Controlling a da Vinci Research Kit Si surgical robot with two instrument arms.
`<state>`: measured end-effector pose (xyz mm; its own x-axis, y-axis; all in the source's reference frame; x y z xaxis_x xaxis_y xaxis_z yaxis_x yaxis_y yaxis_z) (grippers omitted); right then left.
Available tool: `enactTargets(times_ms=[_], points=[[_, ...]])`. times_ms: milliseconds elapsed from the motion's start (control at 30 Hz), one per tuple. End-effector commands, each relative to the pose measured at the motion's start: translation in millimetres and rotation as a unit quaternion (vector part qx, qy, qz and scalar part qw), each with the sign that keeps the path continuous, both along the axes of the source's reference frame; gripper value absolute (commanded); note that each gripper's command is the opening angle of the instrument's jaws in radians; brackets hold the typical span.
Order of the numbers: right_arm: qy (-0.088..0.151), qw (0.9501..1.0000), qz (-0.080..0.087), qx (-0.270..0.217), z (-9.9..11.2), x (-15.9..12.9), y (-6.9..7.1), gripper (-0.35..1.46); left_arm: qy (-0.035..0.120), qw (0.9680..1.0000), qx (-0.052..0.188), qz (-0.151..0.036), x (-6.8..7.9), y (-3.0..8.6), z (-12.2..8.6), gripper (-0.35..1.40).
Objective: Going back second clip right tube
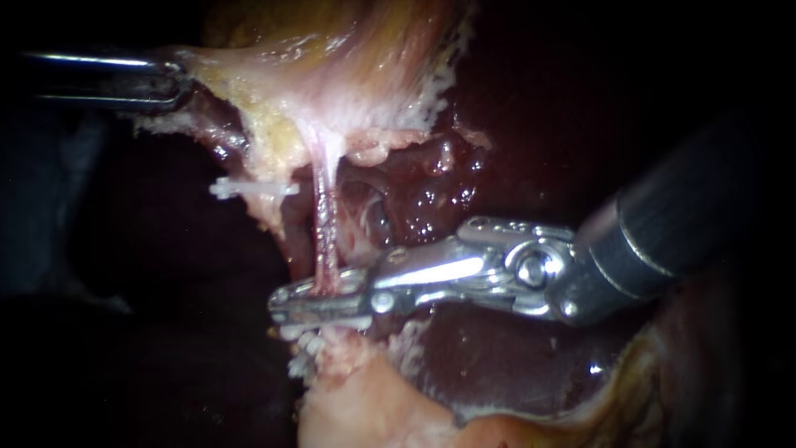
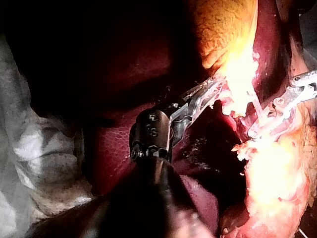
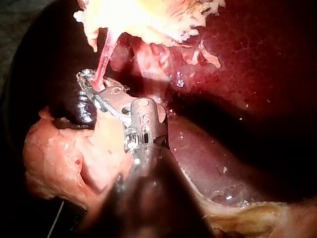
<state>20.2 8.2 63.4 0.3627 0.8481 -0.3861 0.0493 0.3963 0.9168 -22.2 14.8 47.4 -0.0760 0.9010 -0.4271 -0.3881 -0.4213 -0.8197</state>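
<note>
This looks to me like a surgical practice lab with a robot at work. A liver (image 3: 247,49) lies out on its own, dark red and glistening under a hard light, and everything beyond the liver is in darkness. Just beside the liver lies a pale, crumpled cloth (image 2: 34,148). Two slender metal instruments on long shafts reach in over the liver, the left instrument (image 2: 205,94) from one side and the right instrument (image 1: 280,307) from the other. In front of the liver runs a thin pink tube (image 1: 325,224), with a small white clip (image 1: 249,189) just beside it.
</note>
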Motion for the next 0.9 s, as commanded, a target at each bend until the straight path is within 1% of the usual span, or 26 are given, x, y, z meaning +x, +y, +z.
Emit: enactTargets(times_ms=[33, 100, 133, 167, 200, 233, 300, 367, 467, 500, 600, 633, 733, 767, 800, 900], points=[[0.000, 1.0000, 0.000, 0.000, 0.1, -0.1, 0.0, -0.35, 0.000, 1.0000, 0.000, 0.000, 0.0, 0.0, 0.0, -0.35], [0.000, 1.0000, 0.000, 0.000, 0.1, -0.1, 0.0, -0.35, 0.000, 1.0000, 0.000, 0.000, 0.0, 0.0, 0.0, -0.35], [0.003, 1.0000, -0.003, -0.002, 0.2, -0.1, 0.0, -0.35, 0.000, 1.0000, 0.000, 0.000, 0.0, 0.0, 0.0, -0.35], [0.009, 0.9998, -0.008, -0.015, 0.3, -0.1, 0.0, -0.34, 0.000, 1.0000, 0.000, 0.000, 0.0, 0.0, 0.0, -0.35], [0.014, 0.9995, -0.011, -0.026, 0.3, -0.1, 0.0, -0.17, 0.000, 1.0000, 0.000, 0.000, 0.0, 0.0, 0.0, -0.35], [0.015, 0.9992, -0.009, -0.036, 0.5, 0.0, -0.1, 0.07, 0.000, 1.0000, 0.000, 0.000, 0.0, 0.0, 0.0, -0.35], [0.016, 0.9988, -0.006, -0.046, 0.6, 0.1, -0.1, 0.31, 0.000, 1.0000, 0.000, 0.000, 0.0, 0.0, 0.0, -0.35], [0.014, 0.9983, -0.002, -0.057, 0.7, 0.1, -0.1, 0.39, 0.000, 1.0000, 0.000, 0.000, 0.0, 0.0, 0.0, -0.35], [0.014, 0.9953, 0.011, -0.096, 0.9, -0.1, 0.2, 0.44, 0.000, 1.0000, 0.000, 0.000, 0.0, 0.0, 0.0, -0.35], [0.014, 0.9932, 0.016, -0.115, 1.0, -0.2, 0.4, 0.47, 0.000, 1.0000, 0.000, 0.000, 0.1, 0.0, 0.0, -0.35], [0.011, 0.9828, 0.036, -0.181, 1.4, -0.9, 0.9, 0.50, 0.000, 1.0000, 0.000, 0.001, 0.1, 0.0, 0.0, -0.35], [0.014, 0.9784, 0.036, -0.203, 1.5, -1.4, 1.0, 0.50, 0.000, 1.0000, 0.000, 0.001, 0.1, 0.0, 0.0, -0.35], [0.017, 0.9709, 0.036, -0.236, 1.5, -3.0, 1.0, 0.50, 0.000, 1.0000, 0.000, 0.001, 0.1, 0.0, 0.1, -0.35], [0.020, 0.9668, 0.034, -0.252, 1.5, -3.9, 0.9, 0.50, 0.000, 1.0000, 0.000, 0.001, 0.2, 0.0, 0.1, -0.35], [0.022, 0.9639, 0.033, -0.263, 1.4, -4.7, 0.9, 0.50, 0.000, 1.0000, 0.000, 0.001, 0.2, 0.0, 0.1, -0.35], [0.026, 0.9573, 0.031, -0.286, 1.0, -7.1, 0.8, 0.50, 0.000, 1.0000, 0.000, 0.001, 0.2, 0.0, 0.1, -0.35]])
